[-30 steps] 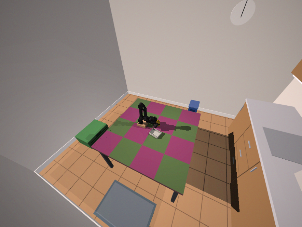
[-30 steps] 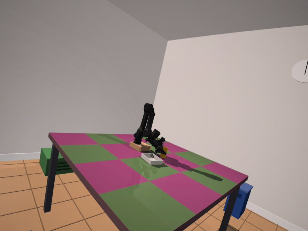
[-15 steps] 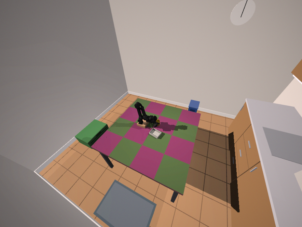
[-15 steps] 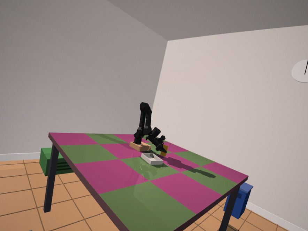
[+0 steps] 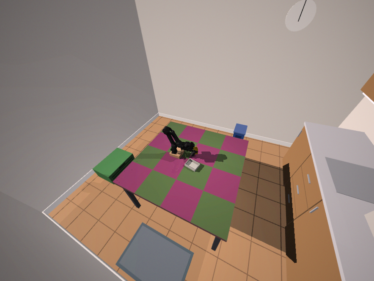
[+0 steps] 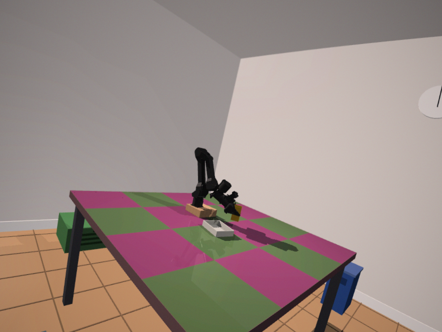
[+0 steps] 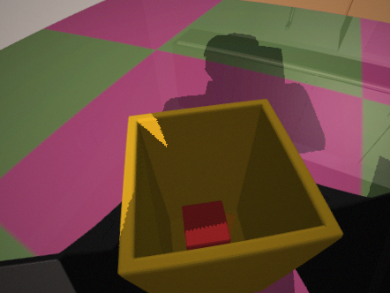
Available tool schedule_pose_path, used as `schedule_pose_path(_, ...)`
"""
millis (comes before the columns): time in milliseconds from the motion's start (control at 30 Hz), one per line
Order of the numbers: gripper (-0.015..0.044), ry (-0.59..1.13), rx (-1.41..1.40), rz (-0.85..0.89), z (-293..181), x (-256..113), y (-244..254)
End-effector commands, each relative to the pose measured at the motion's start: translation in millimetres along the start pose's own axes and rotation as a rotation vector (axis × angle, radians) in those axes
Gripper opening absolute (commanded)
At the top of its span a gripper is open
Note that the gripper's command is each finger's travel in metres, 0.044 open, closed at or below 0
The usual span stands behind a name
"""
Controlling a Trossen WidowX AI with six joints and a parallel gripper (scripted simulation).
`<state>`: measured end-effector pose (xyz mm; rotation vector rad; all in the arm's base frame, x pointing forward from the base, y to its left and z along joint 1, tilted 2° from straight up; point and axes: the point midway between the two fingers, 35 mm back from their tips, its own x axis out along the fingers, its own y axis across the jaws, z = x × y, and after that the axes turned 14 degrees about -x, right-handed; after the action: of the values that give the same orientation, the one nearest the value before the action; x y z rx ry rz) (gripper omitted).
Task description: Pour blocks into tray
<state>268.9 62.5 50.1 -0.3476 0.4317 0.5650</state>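
"1 yellow cup [image 5: 195,150] [image 6: 238,211] [image 7: 207,168] is up off the bench [image 5: 222,181] [image 6: 246,275], near the white tray [image 5: 195,167] [image 6: 225,234] but not over it. How are we for edges?"

"Good. Tray and cup both sit well in from all the edges. Past the tray, on the side away from the wooden base block [image 5: 175,155] [image 6: 206,213], the pink and green squares run on a long way."

"And near the arm [image 5: 170,139] [image 6: 210,171]?"

"Tighter. The base block is near the tray, with a narrow gap between the 2. The green cabinet [image 5: 112,164] [image 6: 65,232] and the blue bin [image 5: 240,129] [image 6: 341,293] are both out beyond the edges, well apart from the cup."

"Jaws?"

"Partway open, closed firmly on the cup, which fills the space between them. Black fingers show low in the wrist view."

"Anything inside?"

"1 red block [image 7: 206,225] at the bottom, and an orange patch beside it, mostly hidden. I can't tell how many blocks there are. The cup's mouth faces the wrist camera."
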Motion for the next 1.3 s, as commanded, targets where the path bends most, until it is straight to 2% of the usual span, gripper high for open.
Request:
schedule_pose_path(0,0.0,-0.006,0.001,-0.005,9,-3,-4)
schedule_pose_path(333,0.0,0.001,0.012,-0.025,12,-6,-10)
schedule_pose_path(700,0.0,0.099,0.198,-0.365,-8,-22,-91)
schedule_pose_path(1100,0.0,0.179,0.403,-0.747,-39,-65,-169)
schedule_pose_path(1267,0.0,0.183,0.415,-0.768,-41,-68,-173)
